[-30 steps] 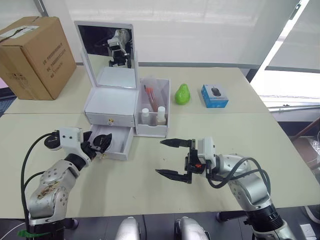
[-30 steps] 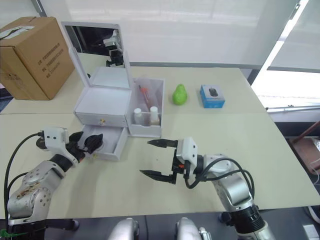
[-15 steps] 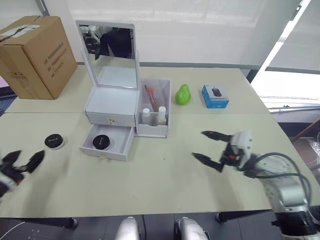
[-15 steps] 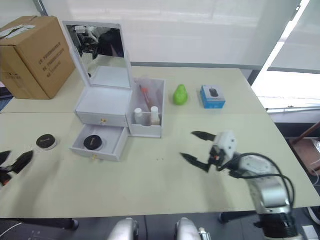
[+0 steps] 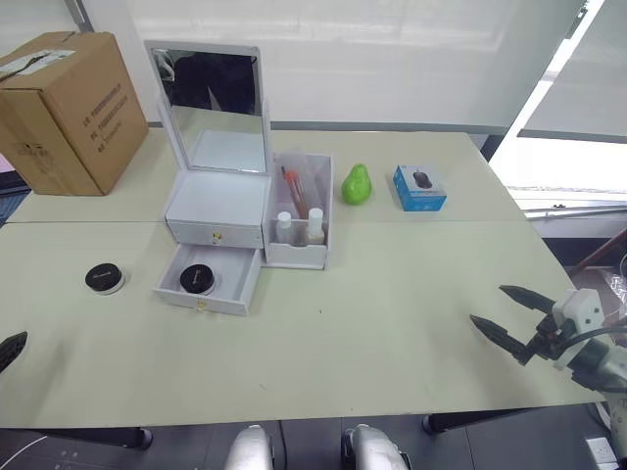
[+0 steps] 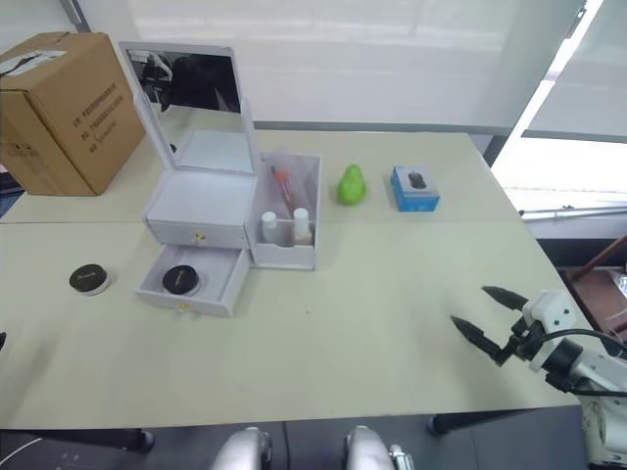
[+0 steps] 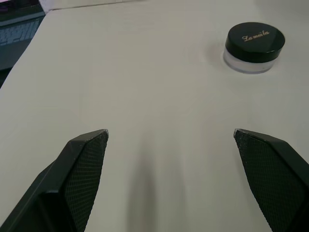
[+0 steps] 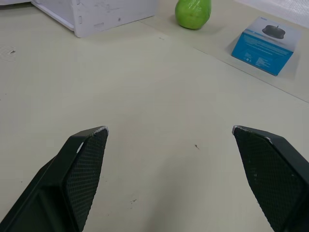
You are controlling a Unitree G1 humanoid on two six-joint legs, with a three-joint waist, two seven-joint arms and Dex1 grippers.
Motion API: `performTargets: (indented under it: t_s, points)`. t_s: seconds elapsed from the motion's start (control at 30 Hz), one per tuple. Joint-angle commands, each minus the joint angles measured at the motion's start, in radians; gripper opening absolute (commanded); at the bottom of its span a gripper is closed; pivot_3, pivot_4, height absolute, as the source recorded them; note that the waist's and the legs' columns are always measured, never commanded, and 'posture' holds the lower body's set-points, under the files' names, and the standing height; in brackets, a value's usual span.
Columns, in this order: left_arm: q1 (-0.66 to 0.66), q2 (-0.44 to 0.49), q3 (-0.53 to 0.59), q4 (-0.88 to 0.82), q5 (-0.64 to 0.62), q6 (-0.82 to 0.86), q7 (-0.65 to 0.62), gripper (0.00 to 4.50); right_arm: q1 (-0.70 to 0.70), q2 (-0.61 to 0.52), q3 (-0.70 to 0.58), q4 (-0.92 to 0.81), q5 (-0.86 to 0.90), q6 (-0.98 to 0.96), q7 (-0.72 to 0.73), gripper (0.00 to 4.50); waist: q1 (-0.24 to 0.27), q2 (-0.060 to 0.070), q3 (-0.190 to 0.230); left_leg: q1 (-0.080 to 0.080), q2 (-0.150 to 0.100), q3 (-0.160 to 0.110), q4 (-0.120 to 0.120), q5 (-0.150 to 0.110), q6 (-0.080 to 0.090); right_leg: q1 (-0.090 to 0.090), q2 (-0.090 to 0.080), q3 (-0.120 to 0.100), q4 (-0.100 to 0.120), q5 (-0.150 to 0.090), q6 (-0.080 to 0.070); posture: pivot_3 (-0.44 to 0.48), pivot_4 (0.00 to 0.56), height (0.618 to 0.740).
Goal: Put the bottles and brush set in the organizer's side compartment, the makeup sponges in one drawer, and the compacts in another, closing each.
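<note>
The white mirrored organizer (image 5: pixel 217 206) stands at the table's back left. Its side compartment (image 5: pixel 304 250) holds two small bottles (image 5: pixel 300 227) and the brush set (image 5: pixel 294 186). The upper drawer is shut. The lower drawer (image 5: pixel 211 294) is pulled out, with one black compact (image 5: pixel 197 279) lying in it. Another compact (image 5: pixel 103 277) sits on the table to the left, ahead of my open, empty left gripper (image 7: pixel 171 135). My right gripper (image 5: pixel 514 318) is open and empty near the table's front right edge. The makeup sponges are out of view.
A cardboard box (image 5: pixel 64 108) stands at the far left. A green pear (image 5: pixel 357 184) and a blue box (image 5: pixel 419 187) with a mouse pictured on it lie to the right of the organizer. Bare tabletop (image 5: pixel 372 323) stretches between the organizer and my right gripper.
My left gripper has left the open drawer, with a compact now lying in it, and has drawn back to the far left. My right gripper has swung from the middle to the right edge.
</note>
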Motion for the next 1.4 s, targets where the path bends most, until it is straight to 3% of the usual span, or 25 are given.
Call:
performTargets:
  t_s: [0.03, 0.17, 0.23, 0.43, 0.7, 0.97, 1.07, 1.17, 1.4]
  points:
    - [0.010, -0.042, -0.003, -0.113, -0.026, 0.013, 0.008, 4.48, -0.053, 0.016, 0.037, -0.105, 0.015, 0.018, -0.030, 4.50, -0.002, 0.001, 0.000, 0.000, 0.000, 0.001, 0.000, 0.000, 0.000, 0.000, 0.000, 0.000, 0.000, 0.000, 0.000, 0.000, 0.150, 0.722]
    - [0.032, -0.183, -0.027, -0.316, -0.067, 0.089, 0.107, 4.48, -0.141, 0.053, 0.143, -0.271, 0.049, 0.116, -0.072, 4.50, -0.005, 0.002, -0.001, 0.001, 0.002, 0.003, 0.000, 0.000, 0.000, 0.000, 0.000, 0.001, 0.000, 0.000, 0.000, 0.000, 0.150, 0.722]
    - [-0.006, -0.289, -0.050, -0.410, -0.067, 0.099, 0.235, 4.48, -0.215, 0.075, 0.219, -0.384, 0.098, 0.199, -0.089, 4.50, -0.002, 0.002, -0.002, 0.000, 0.002, 0.004, 0.000, 0.000, 0.000, 0.001, 0.001, 0.001, 0.001, 0.001, 0.000, 0.000, 0.150, 0.722]
    - [-0.145, -0.442, -0.144, -0.501, 0.000, 0.120, 0.485, 4.48, -0.383, 0.105, 0.391, -0.602, 0.237, 0.403, -0.096, 4.50, 0.018, -0.005, -0.004, -0.003, 0.002, 0.004, 0.004, 0.005, 0.008, 0.002, 0.001, 0.000, 0.000, 0.004, 0.002, 0.000, 0.150, 0.722]
    - [-0.385, -0.381, -0.277, -0.263, 0.138, 0.140, 0.604, 4.48, -0.501, 0.129, 0.480, -0.657, 0.249, 0.456, -0.089, 4.50, 0.023, -0.009, -0.007, -0.005, 0.002, 0.003, 0.005, 0.005, 0.009, 0.003, 0.002, 0.001, 0.001, 0.008, -0.002, 0.000, 0.150, 0.722]
    - [-0.525, -0.355, -0.335, -0.108, 0.166, 0.089, 0.585, 4.48, -0.496, 0.139, 0.489, -0.659, 0.224, 0.455, -0.119, 4.50, 0.013, -0.011, -0.007, -0.005, 0.002, 0.003, 0.005, 0.005, 0.009, 0.003, 0.003, 0.001, 0.000, 0.013, -0.002, 0.000, 0.150, 0.722]
    - [-0.531, -0.360, -0.337, -0.107, 0.162, 0.063, 0.587, 3.90, -0.482, 0.137, 0.491, -0.658, 0.215, 0.453, -0.125, 4.50, 0.010, -0.011, -0.008, -0.005, 0.002, 0.002, 0.005, 0.005, 0.009, 0.003, 0.003, 0.001, 0.001, 0.013, -0.001, 0.000, 0.150, 0.722]
    - [-0.531, -0.357, -0.332, -0.118, 0.161, 0.058, 0.603, 2.99, -0.476, 0.138, 0.491, -0.659, 0.208, 0.454, -0.129, 4.50, 0.007, -0.011, -0.008, -0.005, 0.002, 0.003, 0.005, 0.005, 0.009, 0.003, 0.003, 0.001, 0.001, 0.014, -0.001, 0.000, 0.150, 0.722]
    - [-0.477, -0.342, -0.291, -0.248, 0.133, 0.024, 0.601, 2.92, -0.465, 0.139, 0.498, -0.660, 0.197, 0.455, -0.140, 4.50, 0.004, -0.011, -0.008, -0.005, 0.002, 0.003, 0.005, 0.005, 0.009, 0.003, 0.003, 0.001, 0.001, 0.014, -0.001, 0.000, 0.150, 0.722]
